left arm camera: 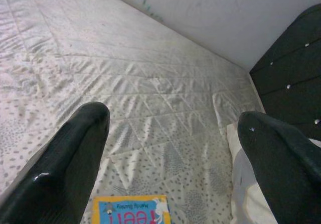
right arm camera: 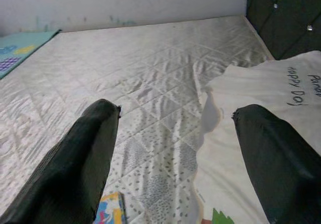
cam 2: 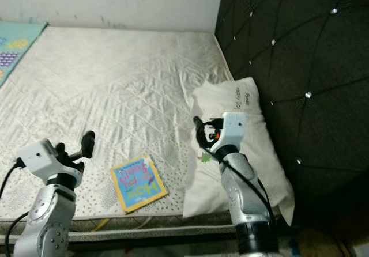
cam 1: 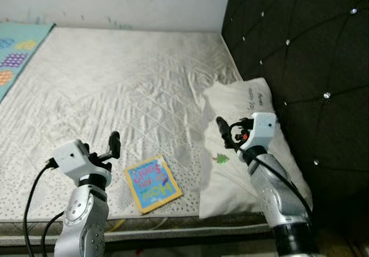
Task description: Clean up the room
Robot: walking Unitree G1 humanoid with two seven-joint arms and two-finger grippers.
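A small colourful picture book (cam 1: 153, 184) lies flat on the quilted white mattress (cam 1: 115, 90), near its front edge. To the book's left my left gripper (cam 1: 106, 150) hovers well above the mattress, open and holding nothing. The book's top edge (left arm camera: 131, 211) peeks in low between the wide-spread fingers (left arm camera: 75, 148) of the left wrist view. A white pillow (cam 1: 242, 95) with black lettering and a small green tree print lies along the headboard. My right gripper (cam 1: 233, 131) is over the pillow's left side, open and empty, and the pillow (right arm camera: 261, 88) lies under one of its fingers.
A black tufted headboard (cam 1: 305, 55) walls off the right side. A white wall (cam 1: 132, 0) runs along the back. A patterned teal play mat (cam 1: 14, 49) borders the mattress at the far left. The mattress's front edge (cam 1: 173, 222) drops off just before me.
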